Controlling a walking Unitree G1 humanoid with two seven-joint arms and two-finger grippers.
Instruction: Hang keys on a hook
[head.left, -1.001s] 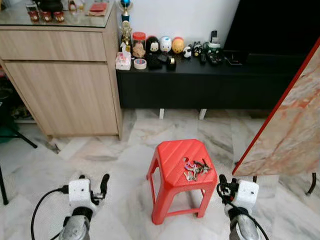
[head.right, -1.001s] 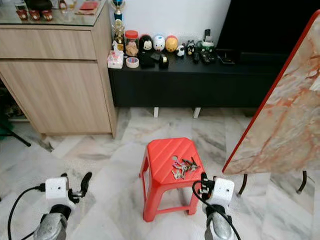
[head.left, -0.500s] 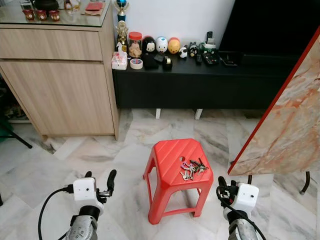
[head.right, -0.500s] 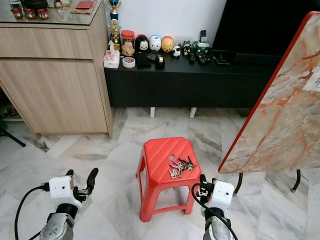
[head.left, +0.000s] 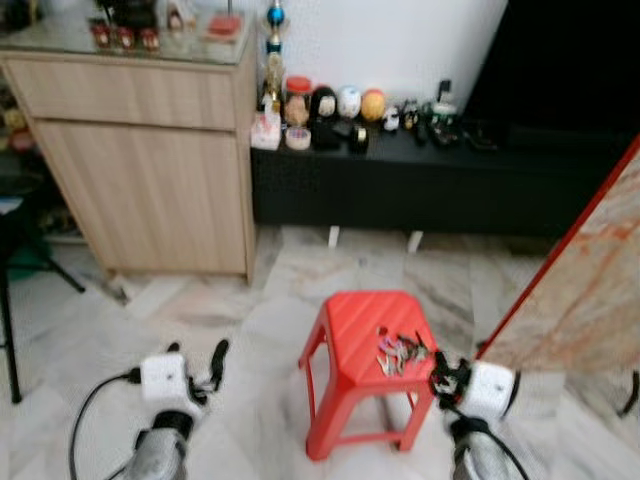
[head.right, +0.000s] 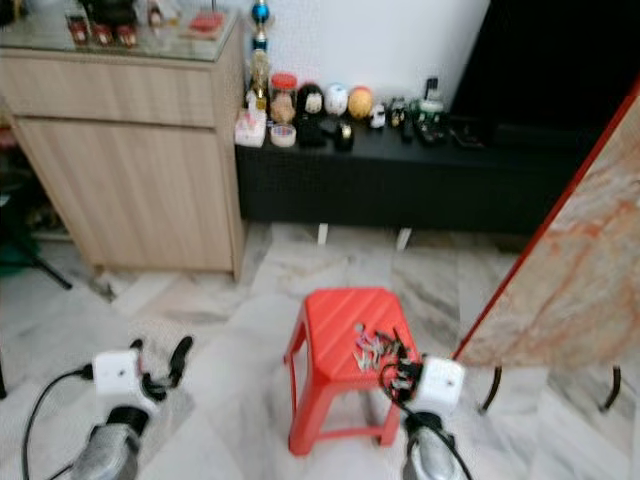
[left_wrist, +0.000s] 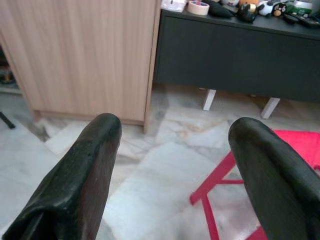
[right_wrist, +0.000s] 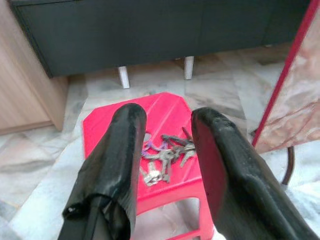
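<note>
Two grippers high over the marble floor (head.left: 250, 330). Keys (right_wrist: 162, 155) lie loose on the red stool (head.left: 350, 330), near its right edge. Right gripper (right_wrist: 167, 125) hangs just short of the stool, fingers parted and empty, framing the keys. Left gripper (left_wrist: 170, 135) spread wide, empty, well left of the stool, facing the wooden cabinet (left_wrist: 80, 45).

You are looking at two silver, ribbed forearms, each ending in a boxy white wrist housing. A black cable is looping out from the housing behind the left gripper (head.left: 215, 362) and trailing back along that arm; a shorter tangle of black wiring is sitting just behind the right gripper (head.left: 441, 372). Up close, the left gripper's fingers (left_wrist: 75, 185) are showing as long, rounded, matte black pads, and the right gripper's fingers (right_wrist: 117, 170) are looking the same, slightly creased near their bases.
</note>
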